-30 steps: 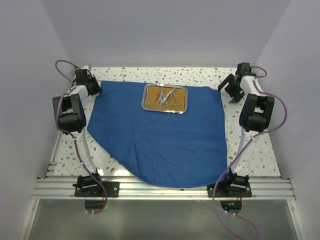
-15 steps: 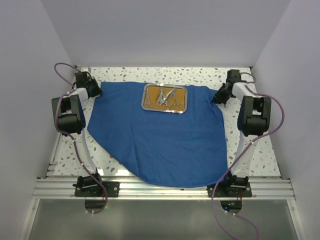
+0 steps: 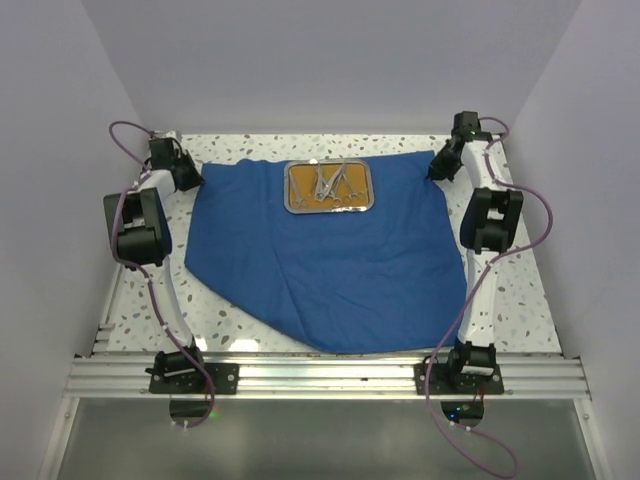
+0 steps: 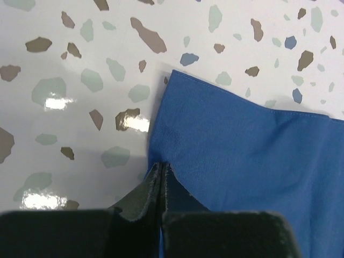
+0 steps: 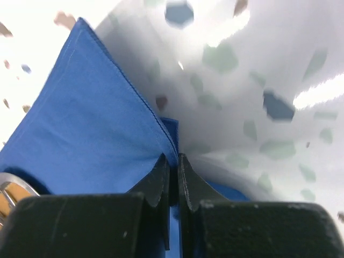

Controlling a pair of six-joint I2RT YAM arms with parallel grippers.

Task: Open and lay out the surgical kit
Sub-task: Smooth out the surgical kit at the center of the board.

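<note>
Pinched the large royal-blue cloth wrap (image 3: 330,270), spread under small rounded steel tray (image 3: 329,188), at far corners with left gripper (image 4: 161,171) and right gripper (image 5: 173,161). Probably smoothing step; next needed gentle outward pull.

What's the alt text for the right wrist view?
Right gripper seen close up, its jaws shut on the edge of the blue cloth wrap, which spreads away to the left. Beyond it lies the speckled white table, blurred, and a sliver of the steel tray shows at the lower left edge.
</note>
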